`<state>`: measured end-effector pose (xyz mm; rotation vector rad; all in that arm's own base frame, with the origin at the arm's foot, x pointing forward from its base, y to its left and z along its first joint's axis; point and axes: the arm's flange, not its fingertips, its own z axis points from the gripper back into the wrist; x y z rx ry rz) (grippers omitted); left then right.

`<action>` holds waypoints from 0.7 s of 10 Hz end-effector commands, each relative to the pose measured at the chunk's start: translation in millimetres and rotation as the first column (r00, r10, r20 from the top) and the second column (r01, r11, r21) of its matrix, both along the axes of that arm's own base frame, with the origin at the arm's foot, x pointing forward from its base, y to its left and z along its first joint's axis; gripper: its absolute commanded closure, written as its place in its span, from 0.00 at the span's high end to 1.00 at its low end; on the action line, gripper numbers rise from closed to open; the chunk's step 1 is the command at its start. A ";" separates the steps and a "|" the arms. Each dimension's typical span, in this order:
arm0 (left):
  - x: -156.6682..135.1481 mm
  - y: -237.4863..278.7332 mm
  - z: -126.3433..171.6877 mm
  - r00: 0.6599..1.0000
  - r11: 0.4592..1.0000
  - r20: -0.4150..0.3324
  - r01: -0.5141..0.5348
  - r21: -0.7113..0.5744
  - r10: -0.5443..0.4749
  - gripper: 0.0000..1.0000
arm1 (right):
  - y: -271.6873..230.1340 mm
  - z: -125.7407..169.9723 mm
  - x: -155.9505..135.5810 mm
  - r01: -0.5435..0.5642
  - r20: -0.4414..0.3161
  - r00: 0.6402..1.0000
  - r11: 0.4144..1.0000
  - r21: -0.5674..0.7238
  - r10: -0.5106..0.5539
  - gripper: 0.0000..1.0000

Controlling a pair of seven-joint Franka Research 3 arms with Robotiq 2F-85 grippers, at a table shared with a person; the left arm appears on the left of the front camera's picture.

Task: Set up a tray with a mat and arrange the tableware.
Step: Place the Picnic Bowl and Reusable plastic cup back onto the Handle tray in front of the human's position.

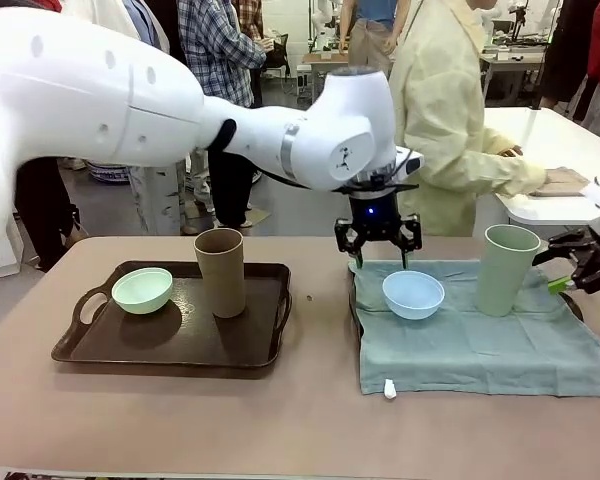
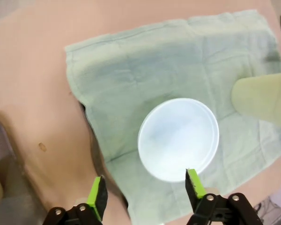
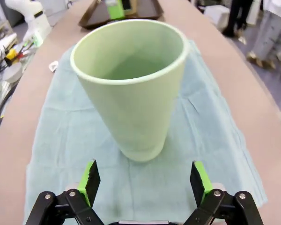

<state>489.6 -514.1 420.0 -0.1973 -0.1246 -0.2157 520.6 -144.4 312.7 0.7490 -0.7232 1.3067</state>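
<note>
Hovering over the blue bowl, both pincers spread

The light blue bowl is sitting upright near the left edge of the teal mat, round, matte and empty. The pale green tumbler is standing upright on the same mat to its right, tall, handleless and widening toward its rim. The two are near each other but apart. Dark tray edges are peeking out from under the mat at both sides.

I am holding my left pincer just above the bowl's far rim with its fingers wide apart, gripping nothing. From my left wrist, one green pad is overlapping the bowl's rim, and I cannot tell whether it is touching.

I am keeping my right pincer spread wide at the mat's right edge, level with the tumbler, whose base is standing just ahead of the fingertips, untouched.

On the brown tray to the left, the mint green bowl and the brown tumbler are standing side by side.
</note>
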 end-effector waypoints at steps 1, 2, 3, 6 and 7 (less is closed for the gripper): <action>-24.1 31.2 24.4 0.997 0.996 0.017 0.075 0.049 -0.076 0.98 | 9.9 46.7 -14.5 0.110 -0.118 0.985 0.987 -0.118 -0.124 1.00; -31.7 41.5 42.1 0.994 0.993 0.042 0.099 0.070 -0.102 0.98 | 13.7 75.6 -23.2 0.145 -0.153 0.972 0.968 -0.206 -0.178 1.00; -39.5 52.1 57.5 0.990 0.987 0.067 0.118 0.113 -0.126 0.98 | 18.6 104.6 -33.0 0.175 -0.165 0.960 0.943 -0.282 -0.227 1.00; -57.9 83.6 107.5 0.977 0.970 0.136 0.132 0.206 -0.162 0.98 | 47.9 171.7 -66.4 0.309 -0.147 0.881 0.783 -0.539 -0.449 1.00; -65.4 92.4 124.0 0.975 0.967 0.158 0.122 0.222 -0.159 0.98 | 60.9 188.7 -77.1 0.334 -0.135 0.863 0.750 -0.570 -0.487 1.00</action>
